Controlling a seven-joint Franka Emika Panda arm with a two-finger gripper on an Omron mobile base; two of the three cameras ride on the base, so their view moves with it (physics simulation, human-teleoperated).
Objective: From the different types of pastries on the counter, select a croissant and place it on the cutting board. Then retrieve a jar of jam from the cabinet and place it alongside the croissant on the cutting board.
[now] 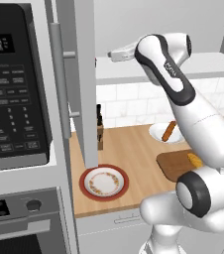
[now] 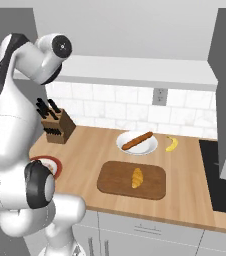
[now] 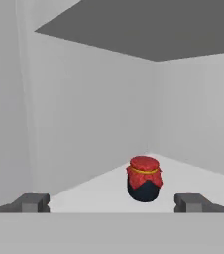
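One jar of jam (image 3: 144, 178), at twelve o'clock inside the cabinet (image 3: 94, 119): likely rigid, smooth, breakable; grip the dark lower body. My jaws spread wide, empty.

White tile backsplash (image 2: 135, 111) w/ outlet (image 2: 159, 96); black microwave (image 1: 15, 89) left.

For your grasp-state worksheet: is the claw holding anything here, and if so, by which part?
Nothing is held. The claw is open, its fingertips spread wide, and the jar of jam stands untouched ahead on the cabinet shelf.
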